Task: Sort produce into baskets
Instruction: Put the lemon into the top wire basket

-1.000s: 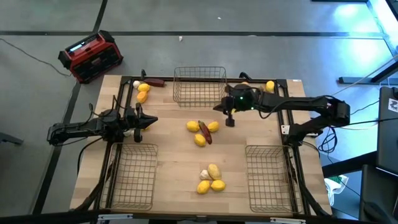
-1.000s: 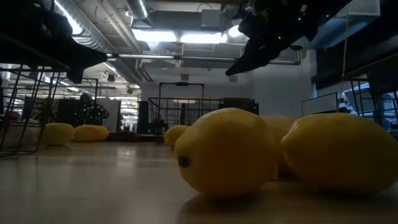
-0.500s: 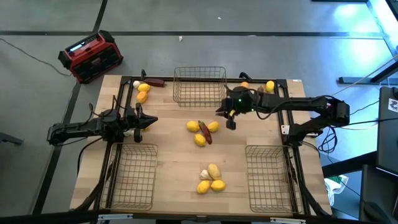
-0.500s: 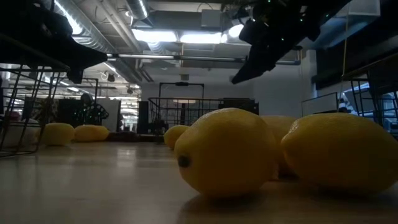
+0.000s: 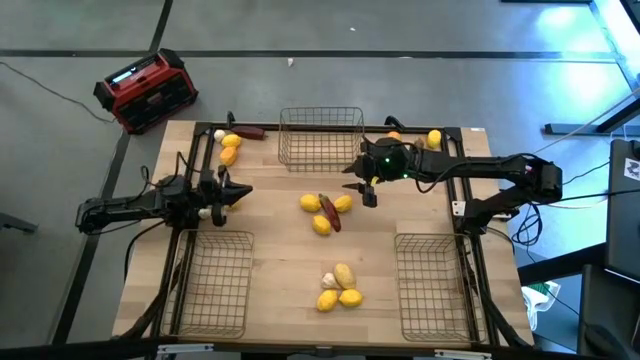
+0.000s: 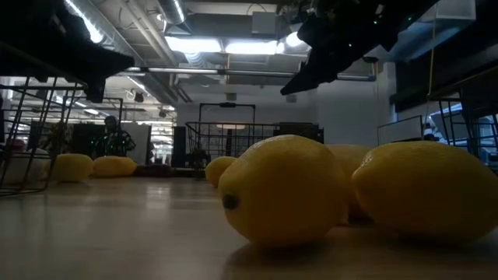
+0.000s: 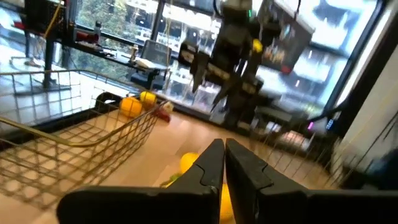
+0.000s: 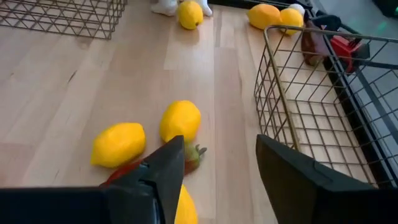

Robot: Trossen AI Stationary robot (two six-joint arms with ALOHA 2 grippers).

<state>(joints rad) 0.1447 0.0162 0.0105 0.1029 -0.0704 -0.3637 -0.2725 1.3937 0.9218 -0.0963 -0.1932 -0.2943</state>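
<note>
My right gripper [image 5: 365,190] is open and empty. It hangs above the table, just right of the middle pile: three lemons [image 5: 321,225] and a dark red chili [image 5: 330,213]. Its wrist view shows two of these lemons [image 8: 180,119] and the chili [image 8: 193,155] ahead of the fingers. My left gripper [image 5: 232,192] is shut and empty at the table's left side [image 7: 224,158]. A lemon [image 8: 189,14] and a garlic bulb [image 5: 205,212] lie on the table by it. Three wire baskets stand at the far middle [image 5: 320,138], near left [image 5: 213,283] and near right [image 5: 432,283].
Lemons, a garlic bulb and a chili [image 5: 250,131] lie at the far left corner. An orange fruit [image 5: 393,135] and a lemon [image 5: 434,138] lie at the far right. Lemons [image 5: 343,285] and garlic lie near the front. A red-and-black box [image 5: 147,90] stands off the table.
My right gripper has barely moved, staying above the table beside the middle pile. None of the produce has moved.
</note>
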